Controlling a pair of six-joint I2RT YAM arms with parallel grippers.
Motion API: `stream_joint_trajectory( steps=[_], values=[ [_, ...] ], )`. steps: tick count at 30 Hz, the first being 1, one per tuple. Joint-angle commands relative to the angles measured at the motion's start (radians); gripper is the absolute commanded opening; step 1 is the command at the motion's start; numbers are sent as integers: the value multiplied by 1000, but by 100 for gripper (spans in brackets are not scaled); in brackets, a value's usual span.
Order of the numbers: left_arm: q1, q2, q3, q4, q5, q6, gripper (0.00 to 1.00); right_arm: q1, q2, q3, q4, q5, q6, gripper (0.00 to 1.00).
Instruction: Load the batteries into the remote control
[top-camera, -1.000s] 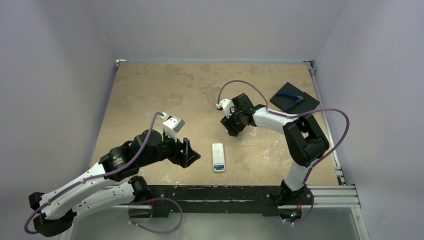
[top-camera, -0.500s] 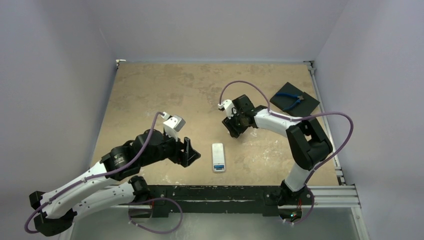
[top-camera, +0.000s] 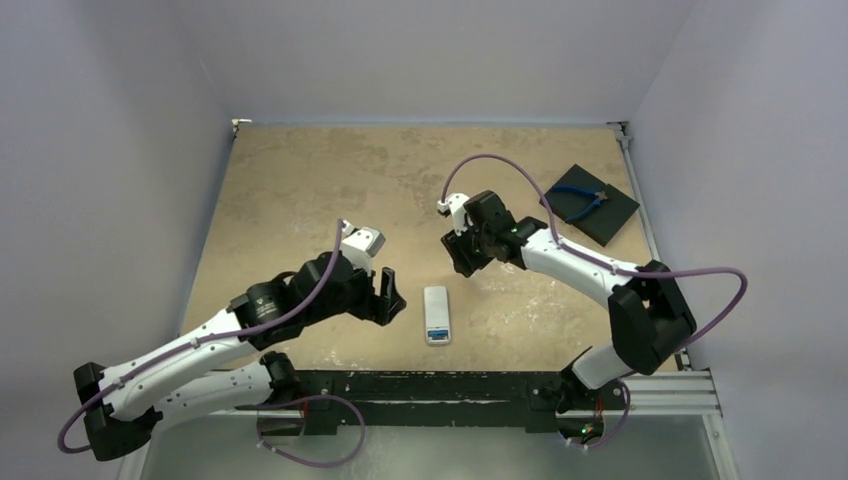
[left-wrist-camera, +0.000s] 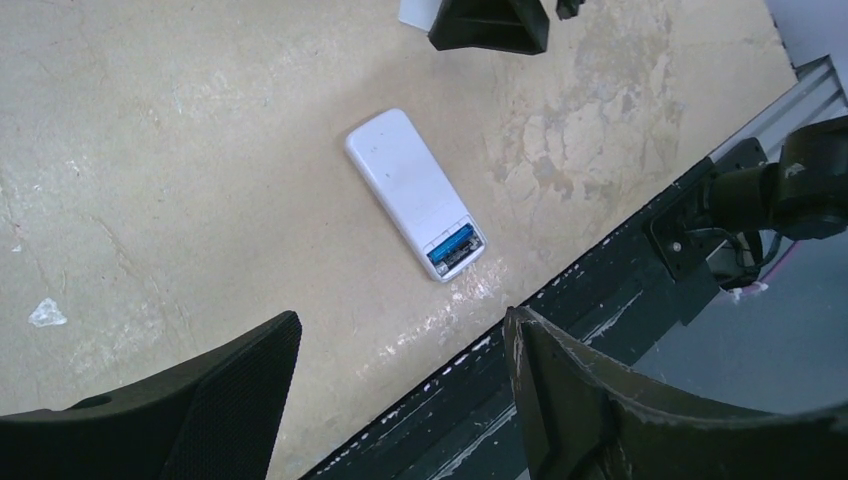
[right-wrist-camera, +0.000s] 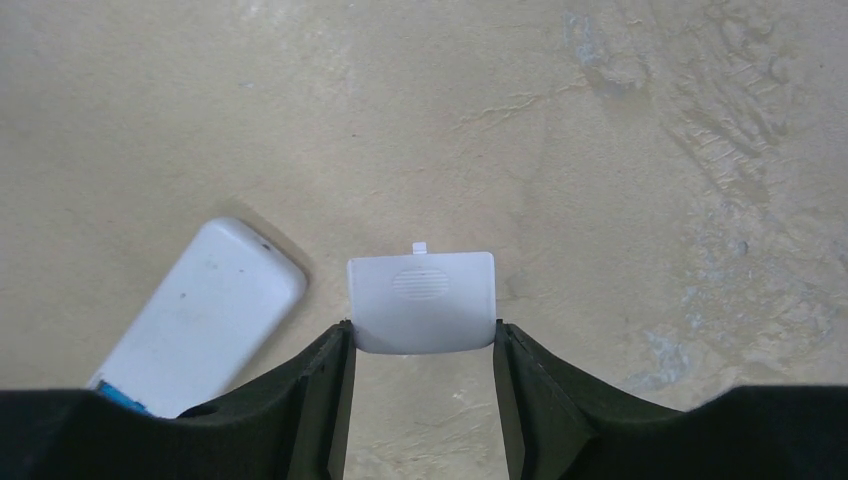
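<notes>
Beige mottled table (top-camera: 300, 200) carries a black pad (top-camera: 612, 218) at the upper right. The left hand (top-camera: 392, 297) hangs with its fingers apart and empty, just left of the remote control (top-camera: 437, 314), which lies back-up at lower centre. The right hand (right-wrist-camera: 422, 345) is clamped on a white battery cover (right-wrist-camera: 422, 300) just above the remote. A blue battery (left-wrist-camera: 452, 243) shows in the open compartment.
</notes>
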Motion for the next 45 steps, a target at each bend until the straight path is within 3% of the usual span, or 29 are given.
stream_joint_trajectory(
  steps=[1,10,16,29,33,45],
  values=[
    [-3,68,4,85,-30,-7,73,45,-71,-18,-27,49,132,24],
    [-2,272,18,220,-57,-46,68,116,-257,-123,9,112,322,21],
    [0,436,48,324,-40,-58,56,124,-404,-200,28,170,400,21],
    [17,774,210,468,62,-71,22,126,-607,-283,29,241,484,21],
    [18,863,273,465,67,-74,0,126,-654,-305,18,239,502,21],
    [42,1041,349,449,61,-91,0,126,-763,-305,-36,256,521,21]
  ],
)
